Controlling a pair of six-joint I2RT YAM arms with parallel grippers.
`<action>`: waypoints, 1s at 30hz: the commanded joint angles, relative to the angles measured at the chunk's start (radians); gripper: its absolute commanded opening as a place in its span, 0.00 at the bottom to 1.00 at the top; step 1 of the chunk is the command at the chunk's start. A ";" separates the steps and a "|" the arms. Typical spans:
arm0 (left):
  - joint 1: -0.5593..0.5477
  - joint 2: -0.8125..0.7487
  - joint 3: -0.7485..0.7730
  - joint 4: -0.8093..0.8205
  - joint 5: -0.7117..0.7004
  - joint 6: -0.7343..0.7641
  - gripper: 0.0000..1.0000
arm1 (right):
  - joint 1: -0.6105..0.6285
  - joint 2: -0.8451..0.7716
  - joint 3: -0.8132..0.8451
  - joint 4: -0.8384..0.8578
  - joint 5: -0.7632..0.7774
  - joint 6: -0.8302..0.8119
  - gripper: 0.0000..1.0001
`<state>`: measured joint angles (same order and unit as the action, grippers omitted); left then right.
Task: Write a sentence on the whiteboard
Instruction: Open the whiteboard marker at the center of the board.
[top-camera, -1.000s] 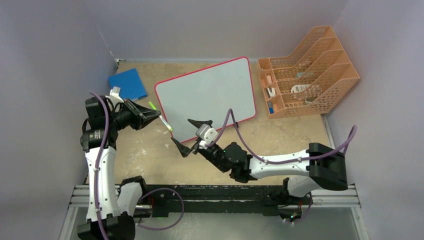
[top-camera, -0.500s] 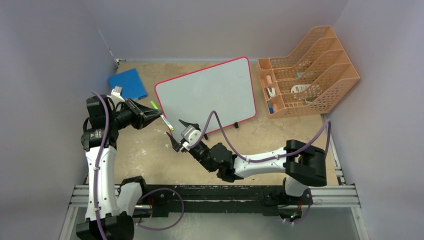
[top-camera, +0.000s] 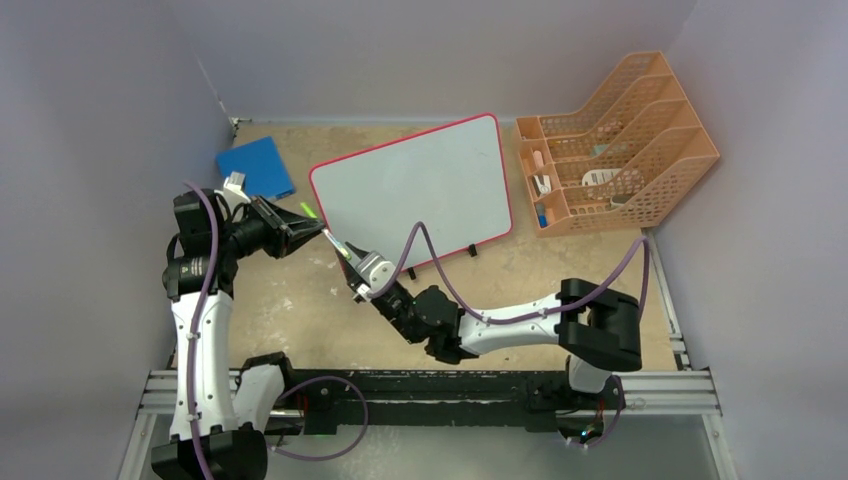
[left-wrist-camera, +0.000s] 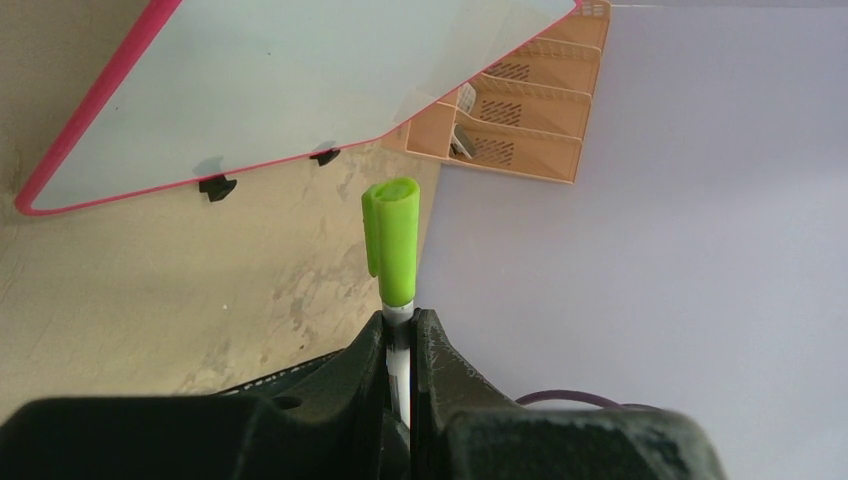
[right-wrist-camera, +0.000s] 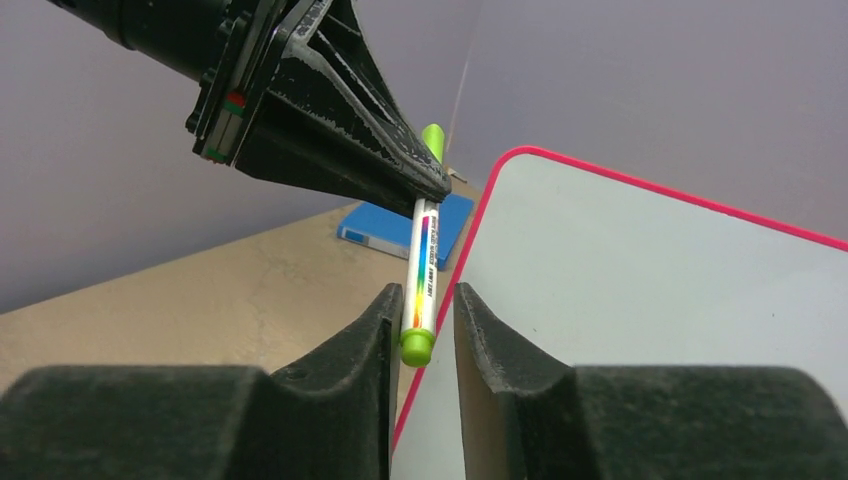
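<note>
Right arm stretched high above table toward 10 o'clock. Right gripper (right-wrist-camera: 422, 300) jaws nearly together, flanking lower end of marker (right-wrist-camera: 423, 262); cannot tell if gripping. Left gripper (top-camera: 318, 233) clamped on marker near green cap, pointing 3 o'clock. Whiteboard (top-camera: 420, 185) just beyond at 1 o'clock, propped on feet.

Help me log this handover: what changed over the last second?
The right gripper swung left to the marker; its jaws narrowed around the marker's tail end, with a slim gap still showing on one side. The left gripper stayed shut on the marker, and the whiteboard, blue pad and orange rack did not move.
</note>
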<state>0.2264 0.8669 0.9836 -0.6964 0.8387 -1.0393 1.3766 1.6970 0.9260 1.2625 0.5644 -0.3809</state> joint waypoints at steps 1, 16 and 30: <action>-0.007 -0.003 0.010 0.041 0.033 -0.025 0.00 | 0.007 -0.012 0.045 0.053 0.025 -0.015 0.22; -0.007 -0.012 0.015 0.069 -0.003 0.142 0.63 | 0.001 -0.208 0.054 -0.341 -0.128 0.125 0.00; -0.019 -0.060 -0.168 0.500 0.356 0.316 0.65 | -0.348 -0.485 0.112 -0.993 -0.655 0.402 0.00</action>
<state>0.2165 0.8127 0.8768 -0.4461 1.0111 -0.7601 1.1267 1.2625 0.9695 0.4744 0.1360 -0.0666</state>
